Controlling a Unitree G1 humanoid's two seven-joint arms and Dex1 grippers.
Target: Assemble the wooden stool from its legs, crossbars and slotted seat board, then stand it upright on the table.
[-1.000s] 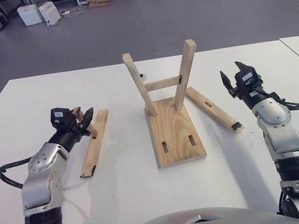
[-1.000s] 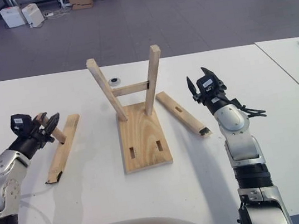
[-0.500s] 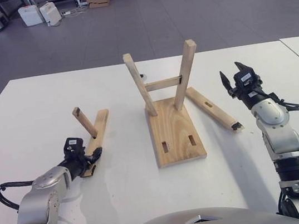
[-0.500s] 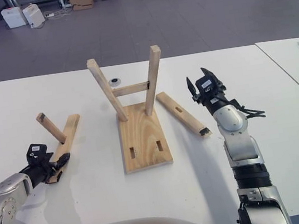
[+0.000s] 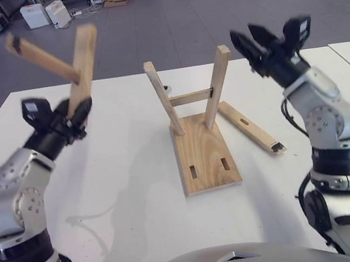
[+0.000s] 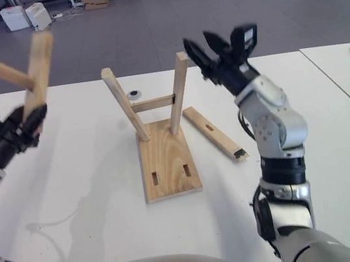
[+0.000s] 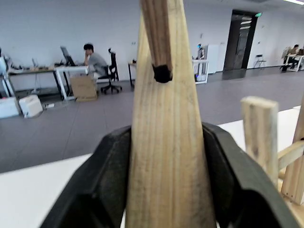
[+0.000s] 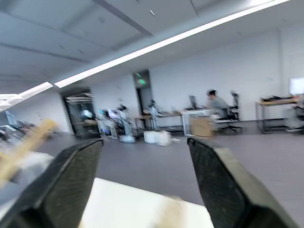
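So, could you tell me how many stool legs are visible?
4: one leg and another stand in the seat board, one lies on the table right of it, one is held by the left gripper.

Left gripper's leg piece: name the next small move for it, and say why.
Probably carry the leg with its crossbar, clamped in the left gripper high over the table at its left side, toward the seat board: its two near slots stand empty.

Above the left tool (image 5: 73,113), the gripped pale wooden leg (image 7: 166,166) is blurred (its short crossbar stub (image 7: 159,38) too); the right tool (image 5: 271,39) is blurred.
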